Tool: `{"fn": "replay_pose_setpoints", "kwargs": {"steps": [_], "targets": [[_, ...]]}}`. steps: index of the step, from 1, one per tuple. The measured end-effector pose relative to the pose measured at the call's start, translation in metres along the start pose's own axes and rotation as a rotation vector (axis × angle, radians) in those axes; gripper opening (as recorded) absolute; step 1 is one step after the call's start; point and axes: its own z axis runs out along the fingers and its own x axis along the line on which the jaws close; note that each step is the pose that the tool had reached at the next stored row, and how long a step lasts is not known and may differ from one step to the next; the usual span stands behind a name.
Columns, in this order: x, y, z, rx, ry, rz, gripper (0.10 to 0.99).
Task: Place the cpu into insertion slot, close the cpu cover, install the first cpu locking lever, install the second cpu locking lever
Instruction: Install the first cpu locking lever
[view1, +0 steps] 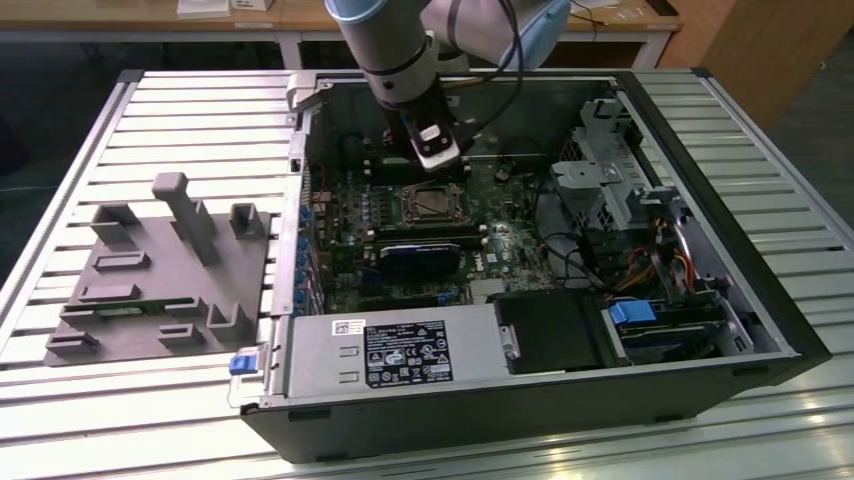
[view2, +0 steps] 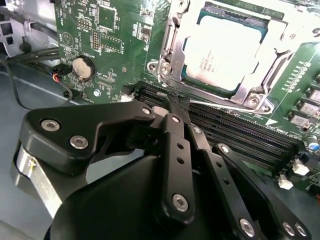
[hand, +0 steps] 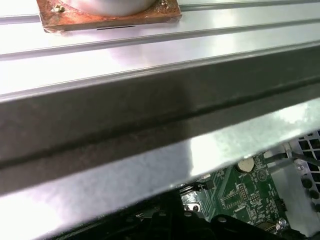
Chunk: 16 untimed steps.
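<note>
Cpu (view2: 225, 50) sitting in slot (view2: 200, 16), cover (view2: 172, 45) down. I'm hovering clenched, empty hand (view2: 172, 103) nr 1st lever (view2: 235, 106), I think; needs careful aim.

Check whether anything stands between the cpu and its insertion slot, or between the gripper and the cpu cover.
Nothing visible. The cpu already lies in the insertion slot, framed by the cpu cover; the gripper hangs beside them above the memory slots.

The exterior view looked down from high on the whole case (view1: 534, 400). The second wrist view sat close behind the fingers (view2: 176, 130), facing the green board (view2: 115, 55) just beyond them. The first wrist view caught that green board (hand: 240, 195) too.
</note>
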Motion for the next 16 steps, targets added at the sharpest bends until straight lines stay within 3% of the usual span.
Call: {"fn": "replay_pose_setpoints", "kwargs": {"steps": [16], "targets": [[0.0048,0.0023,0.0032,0.022,-0.0196,0.075,0.102]]}}
